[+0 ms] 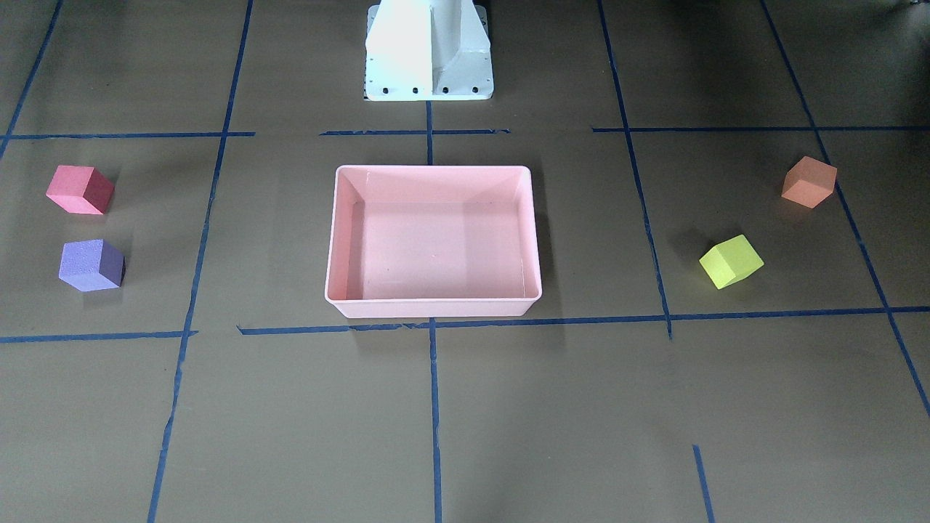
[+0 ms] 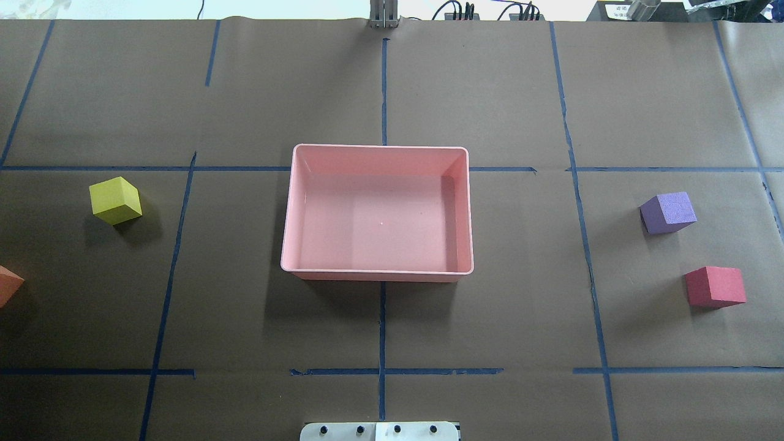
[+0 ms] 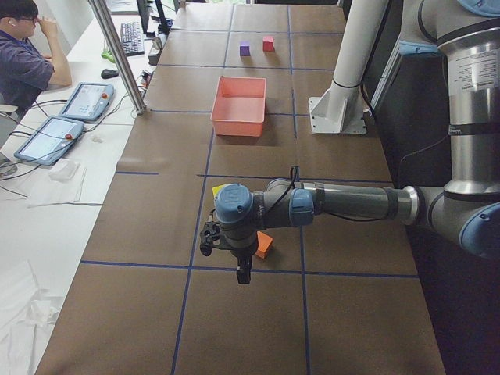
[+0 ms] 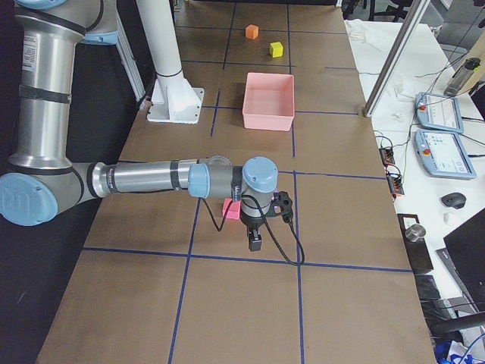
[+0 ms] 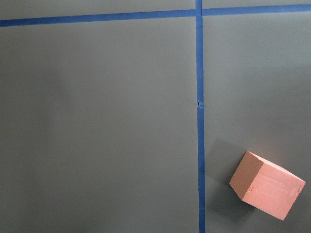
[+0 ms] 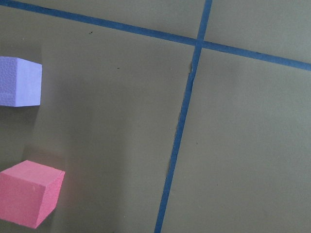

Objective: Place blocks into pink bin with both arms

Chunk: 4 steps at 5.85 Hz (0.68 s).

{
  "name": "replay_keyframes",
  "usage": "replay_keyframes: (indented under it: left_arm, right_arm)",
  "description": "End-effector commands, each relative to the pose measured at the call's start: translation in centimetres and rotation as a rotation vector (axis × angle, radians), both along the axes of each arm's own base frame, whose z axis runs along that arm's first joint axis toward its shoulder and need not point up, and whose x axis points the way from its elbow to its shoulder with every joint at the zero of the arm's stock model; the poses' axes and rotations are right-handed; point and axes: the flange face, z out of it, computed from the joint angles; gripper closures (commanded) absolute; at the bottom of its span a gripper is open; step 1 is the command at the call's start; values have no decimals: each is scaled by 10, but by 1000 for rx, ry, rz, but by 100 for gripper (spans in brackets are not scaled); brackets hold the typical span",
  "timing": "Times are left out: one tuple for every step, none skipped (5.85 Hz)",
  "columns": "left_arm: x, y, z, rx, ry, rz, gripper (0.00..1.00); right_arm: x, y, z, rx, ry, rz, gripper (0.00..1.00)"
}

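Overhead exterior: pink bin [image 2: 376,160] lengthwise side-to-side

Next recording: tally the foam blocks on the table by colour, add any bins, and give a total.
red-pink block: 1
purple block: 1
yellow-green block: 1
orange block: 1
pink bin: 1
Total: 5 things, that is 4 blocks, all lying on the table outside the bin, and 1 bin.

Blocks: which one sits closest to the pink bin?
The yellow-green block. It lies nearer the pink bin than the purple block does; the orange block and red block lie farther out.
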Motion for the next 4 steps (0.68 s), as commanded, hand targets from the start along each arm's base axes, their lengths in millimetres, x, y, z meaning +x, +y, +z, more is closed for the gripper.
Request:
replay_keyframes:
  left_arm:
    - [1,-1,0,1,0,2,0]
    - [1,0,0,1,2,2,0]
    - [1,0,1,0,2,2,0]
    - [1,0,2,-2,3,2,0]
  right_arm:
    - [0,-2,-5,19,-3,0,0]
    - [-3,-7,-14,96,-15,3,0]
    - [-41,-20,-30,61,-48,21,0]
    - [-93,-39,-61,56,-80,65,0]
